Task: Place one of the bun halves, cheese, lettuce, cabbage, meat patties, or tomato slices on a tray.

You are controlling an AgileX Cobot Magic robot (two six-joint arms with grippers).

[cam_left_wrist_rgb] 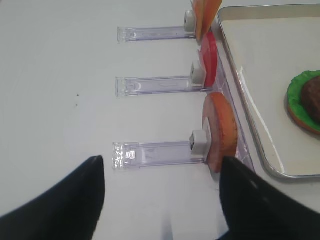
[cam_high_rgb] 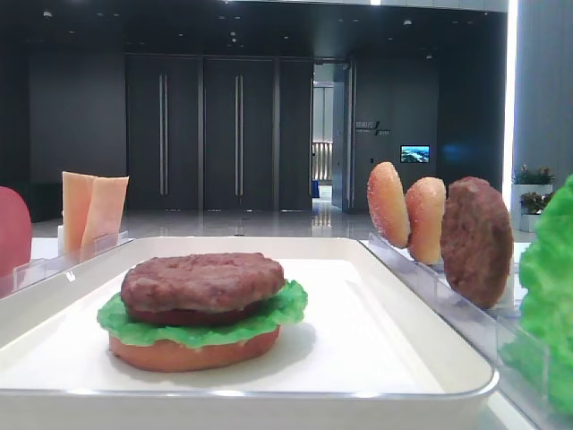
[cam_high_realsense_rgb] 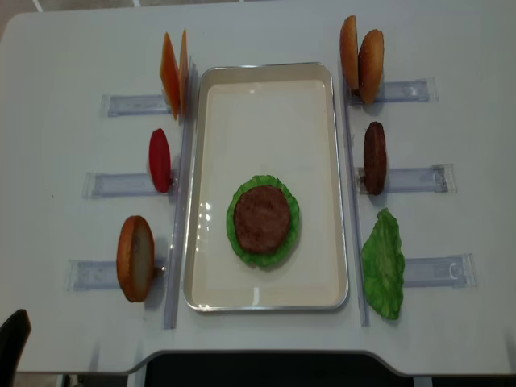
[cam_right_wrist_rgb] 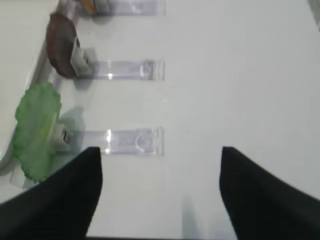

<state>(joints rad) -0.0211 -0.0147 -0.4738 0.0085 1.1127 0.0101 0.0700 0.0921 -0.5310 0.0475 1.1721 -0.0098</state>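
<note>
Exterior high: white table [cam_high_realsense_rgb: 72, 56], dark-doored hall [cam_high_rgb: 201, 134] behind.

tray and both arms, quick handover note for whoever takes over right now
Left gripper: fingers apart, holding nothing, over the table by the rack with the bun half.
Right gripper: open, empty, near the rack with the lettuce leaf.
Done: the tray holds a stack of bun bottom, lettuce and meat patty.
In racks: cheese slices, tomato slice, three bun halves, spare patty.
Left: further layers, nothing gripped yet.
</note>
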